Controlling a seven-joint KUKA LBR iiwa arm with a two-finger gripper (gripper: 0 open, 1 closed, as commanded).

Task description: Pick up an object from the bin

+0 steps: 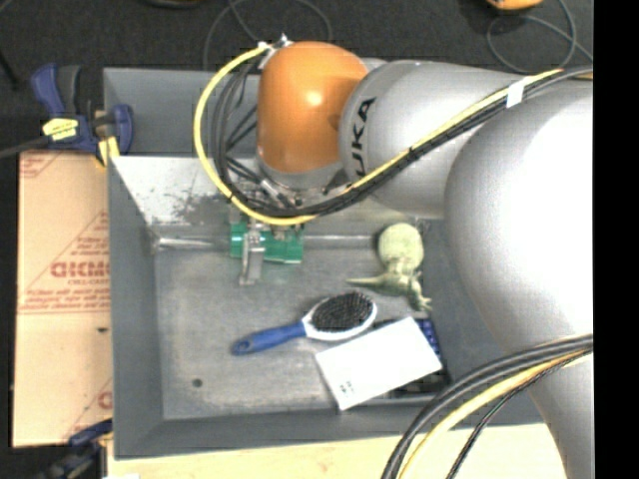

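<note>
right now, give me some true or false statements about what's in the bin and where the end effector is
1. The hairbrush with a blue handle and white oval head lies flat on the floor of the grey metal bin. True.
2. The end effector is over the flat white rectangular card. False: it is at the small green plastic block near the bin's back wall.
3. The pale green toy figure lies to the right of the green block. True.
4. The brush handle points to the view's right. False: it points left, and the head lies beside the card.
</note>
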